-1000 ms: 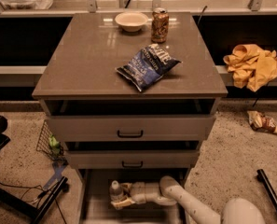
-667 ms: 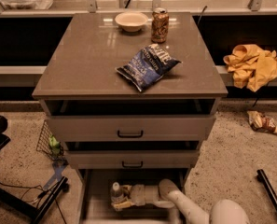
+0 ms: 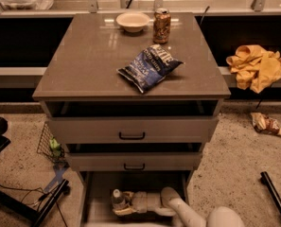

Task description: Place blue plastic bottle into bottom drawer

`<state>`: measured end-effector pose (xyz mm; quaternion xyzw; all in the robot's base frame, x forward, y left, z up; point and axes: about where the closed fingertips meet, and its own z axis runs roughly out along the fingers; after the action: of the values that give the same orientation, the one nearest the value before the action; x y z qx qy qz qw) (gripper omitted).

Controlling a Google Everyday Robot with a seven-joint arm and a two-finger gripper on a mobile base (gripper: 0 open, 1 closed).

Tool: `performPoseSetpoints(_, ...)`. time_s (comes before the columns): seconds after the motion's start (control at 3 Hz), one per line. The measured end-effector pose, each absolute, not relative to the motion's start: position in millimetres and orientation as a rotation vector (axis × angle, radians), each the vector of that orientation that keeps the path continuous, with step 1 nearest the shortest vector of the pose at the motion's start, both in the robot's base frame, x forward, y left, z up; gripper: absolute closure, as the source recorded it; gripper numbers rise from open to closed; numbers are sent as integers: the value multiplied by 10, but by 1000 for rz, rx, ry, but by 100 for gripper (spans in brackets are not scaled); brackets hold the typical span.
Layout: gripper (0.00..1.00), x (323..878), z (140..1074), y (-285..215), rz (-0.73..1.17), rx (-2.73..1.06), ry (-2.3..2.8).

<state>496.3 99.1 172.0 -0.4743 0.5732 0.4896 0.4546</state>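
The bottom drawer (image 3: pixel 96 197) stands pulled open at the foot of the cabinet, with a pale floor. The blue plastic bottle (image 3: pixel 117 198), clear with a white cap, stands upright inside it at the left. My gripper (image 3: pixel 123 203) reaches into the drawer from the right on a white arm, and its fingers sit around the bottle's lower body, low over the drawer floor. The bottle's lower part is hidden behind the fingers.
On the cabinet top are a blue chip bag (image 3: pixel 149 66), a brown drink can (image 3: pixel 162 25) and a white bowl (image 3: pixel 133 21). The two upper drawers (image 3: pixel 130 129) are slightly ajar. A yellow cloth (image 3: pixel 257 66) lies at right, a wire basket (image 3: pixel 49 144) at left.
The arm's elbow has shifted slightly left and lower. The gripper and bottle have moved lower into the drawer.
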Motion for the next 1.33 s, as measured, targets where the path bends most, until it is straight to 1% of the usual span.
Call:
performPoseSetpoints(0.33,82,4963,1740,991,1208,-1170,1414)
performPoseSetpoints(0.67,51,4962,1745,992,1208,-1170,1414)
performPoseSetpoints(1.33,5,4962,1746,993,1209,-1170,1414)
